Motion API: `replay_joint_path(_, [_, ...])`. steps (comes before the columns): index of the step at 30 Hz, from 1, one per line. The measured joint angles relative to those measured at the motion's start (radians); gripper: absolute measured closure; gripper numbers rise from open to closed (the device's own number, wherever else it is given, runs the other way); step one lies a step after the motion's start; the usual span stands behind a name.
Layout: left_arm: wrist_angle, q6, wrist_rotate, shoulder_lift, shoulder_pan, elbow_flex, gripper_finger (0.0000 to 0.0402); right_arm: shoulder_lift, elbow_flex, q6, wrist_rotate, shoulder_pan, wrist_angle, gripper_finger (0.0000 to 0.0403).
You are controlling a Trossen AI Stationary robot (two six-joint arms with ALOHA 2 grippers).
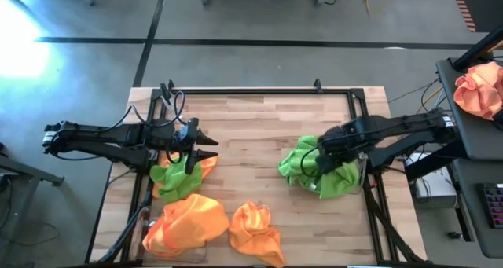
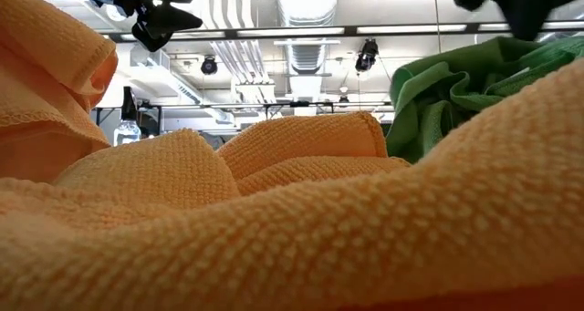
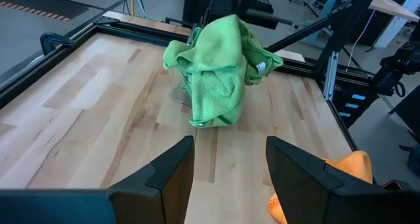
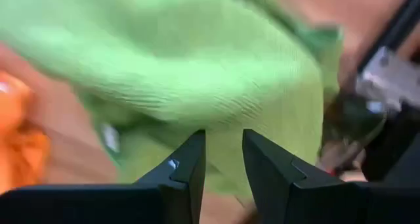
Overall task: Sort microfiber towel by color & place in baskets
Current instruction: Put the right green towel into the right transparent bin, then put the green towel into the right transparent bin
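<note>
A green towel hangs in the air over the right side of the wooden surface point(image 1: 259, 126), bunched over what may be a basket — its clear plastic is hard to make out under the cloth. The right end effector point(image 1: 324, 152) hangs just above this towel; in its wrist view the two dark fingers point(image 4: 187, 168) stand a little apart with green cloth right in front of them. Whether they touch or grip the cloth, I cannot tell.

On the left side, a smaller green towel point(image 1: 174, 174) lies mixed with an orange one at the near-left. Just nearer the front edge sits a large orange towel point(image 1: 185, 225), which seems to rest in a clear basket point(image 1: 145, 221) whose rim shows at its left. A second orange towel point(image 1: 255, 230) lies crumpled beside it, toward the middle of the front edge.

The left end effector point(image 1: 206, 145) hovers above the mixed pile, pointing toward the middle — its fingers point(image 3: 164, 175) are spread apart and hold nothing.

Off the surface, on a dark stand at the far right, a paler peach cloth point(image 1: 479, 91) sits bunched up.
</note>
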Motion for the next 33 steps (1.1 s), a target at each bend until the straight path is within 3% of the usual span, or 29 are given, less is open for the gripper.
replay_joint_path(5, [-0.001,0.001,0.001,0.0,0.0,0.0,0.0228,0.0,0.106,-0.001,0.163,0.0,0.099,0.0318])
replay_joint_path(10, [-0.002,0.008,0.014,0.0,0.0,0.0,0.0228,0.0,0.146,-0.081,0.252,0.0,0.313,0.0325])
replay_joint_path(17, [-0.048,0.048,0.088,-0.006,0.0,0.0,0.0228,0.053,0.145,-0.187,0.256,-0.001,0.516,0.0324])
replay_joint_path(33, [-0.289,0.138,0.089,-0.161,0.0,0.0,0.0228,0.289,0.145,-0.287,0.12,-0.002,0.503,0.0317])
